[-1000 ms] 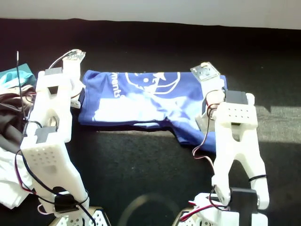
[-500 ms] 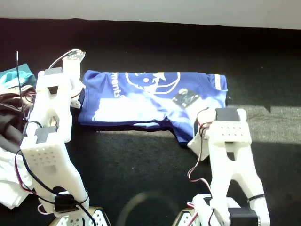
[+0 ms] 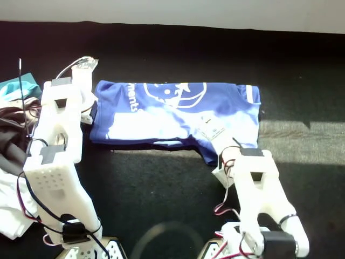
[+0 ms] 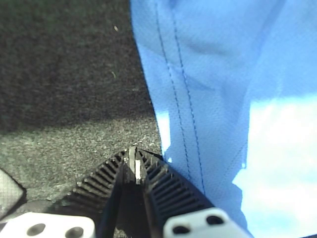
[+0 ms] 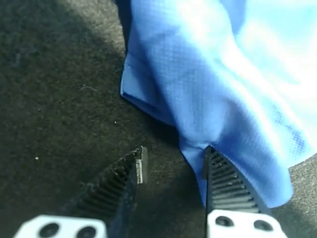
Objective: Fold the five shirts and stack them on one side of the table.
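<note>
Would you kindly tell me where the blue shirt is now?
In the high view, the blue shirt lies on the black table, between the left gripper at its left edge and the right gripper at its near right corner.

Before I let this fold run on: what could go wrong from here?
1. The right end effector is open at a loose corner of the blue shirt; closing may catch only the edge and slip.
2. The left end effector is shut beside the hem, seemingly holding no cloth, so a pull could drag the shirt instead of folding it.
</note>
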Controlling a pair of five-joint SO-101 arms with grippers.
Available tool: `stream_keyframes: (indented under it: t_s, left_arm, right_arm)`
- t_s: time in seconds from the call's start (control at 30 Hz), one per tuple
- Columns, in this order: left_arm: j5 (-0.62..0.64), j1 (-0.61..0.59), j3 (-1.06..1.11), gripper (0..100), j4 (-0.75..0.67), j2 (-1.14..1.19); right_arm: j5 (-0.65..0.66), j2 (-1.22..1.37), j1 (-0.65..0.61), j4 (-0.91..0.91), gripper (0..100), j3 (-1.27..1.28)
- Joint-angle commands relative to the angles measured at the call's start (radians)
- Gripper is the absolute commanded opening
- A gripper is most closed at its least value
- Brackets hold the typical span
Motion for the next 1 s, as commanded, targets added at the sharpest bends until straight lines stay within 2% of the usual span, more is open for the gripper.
stream_keyframes:
  t_s: [0.0, 0.2, 0.33, 0.67, 0.83, 0.97]
  left_arm:
    - [0.003, -0.001, 0.002, 1, -0.032, -0.004]
    - [0.003, -0.001, 0.002, 1, -0.032, -0.004]
    - [0.003, -0.001, 0.002, 1, -0.032, -0.004]
    - [0.003, -0.001, 0.002, 1, -0.032, -0.004]
    - [0.003, -0.001, 0.002, 1, -0.032, -0.004]
    - [0.003, -0.001, 0.002, 1, -0.032, -0.004]
  right_arm:
    - [-0.041, 0.081, 0.027, -0.051, 18.7, -0.085]
    - [-0.066, 0.226, 0.030, -0.051, 16.6, -0.234]
    - [-0.068, 0.271, 0.030, -0.047, 0.0, -0.314]
    - [-0.068, 0.277, 0.030, 0.059, 0.6, -0.662]
    - [-0.072, 0.492, 0.028, 0.064, 0.9, -0.875]
    - [-0.172, 0.690, 0.030, 0.117, 1.0, -1.095]
